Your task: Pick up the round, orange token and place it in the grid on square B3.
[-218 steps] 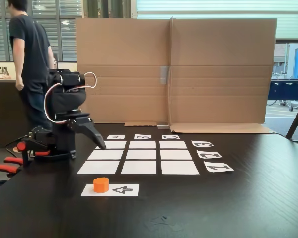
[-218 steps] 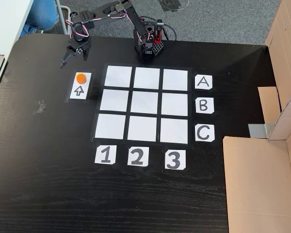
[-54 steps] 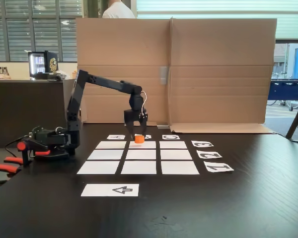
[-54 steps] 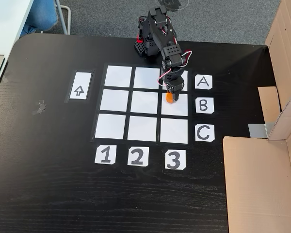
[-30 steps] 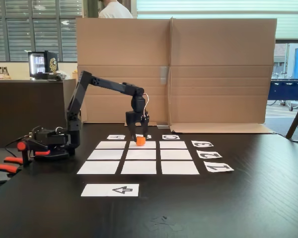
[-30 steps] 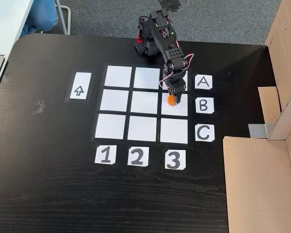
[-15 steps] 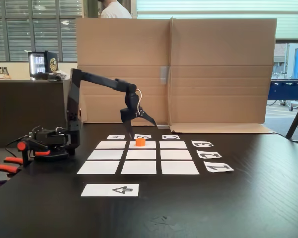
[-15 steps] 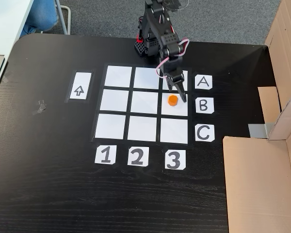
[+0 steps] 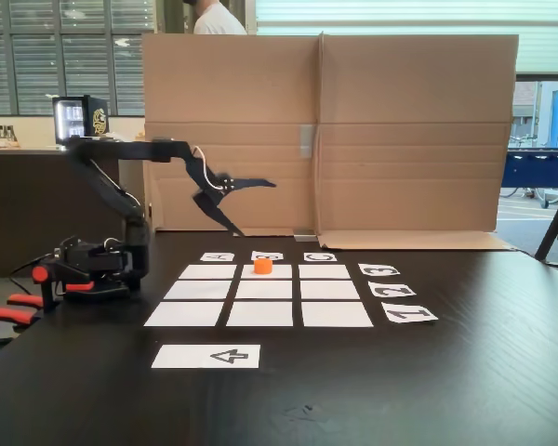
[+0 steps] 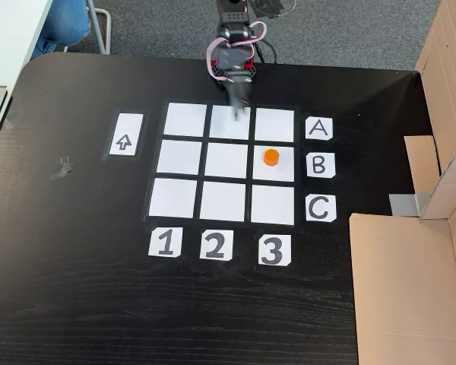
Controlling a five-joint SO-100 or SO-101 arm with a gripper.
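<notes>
While fingers (image 9: pixel 251 206) spread aloft, token (image 10: pixel 270 157) lies apart — below.

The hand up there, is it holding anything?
No. The hand is open and empty, raised above the table; the token sits alone on square B3.

The desk (image 10: pixel 76 289) was dark, near-black wood with a visible grain and a soft sheen that caught window light in a fixed view. The grid (image 10: pixel 229 163) and its letter and number cards were matt white paper, as was the arrow strip (image 10: pixel 125 134). The token (image 10: pixel 270 157) looked like smooth, bright orange plastic. The arm and its tool (image 9: pixel 245 206) were matt black plastic, with thin glossy wires looping at the wrist. The screen (image 9: pixel 353 139) behind the desk was plain brown corrugated cardboard, creased, with a strip of grey tape.
</notes>
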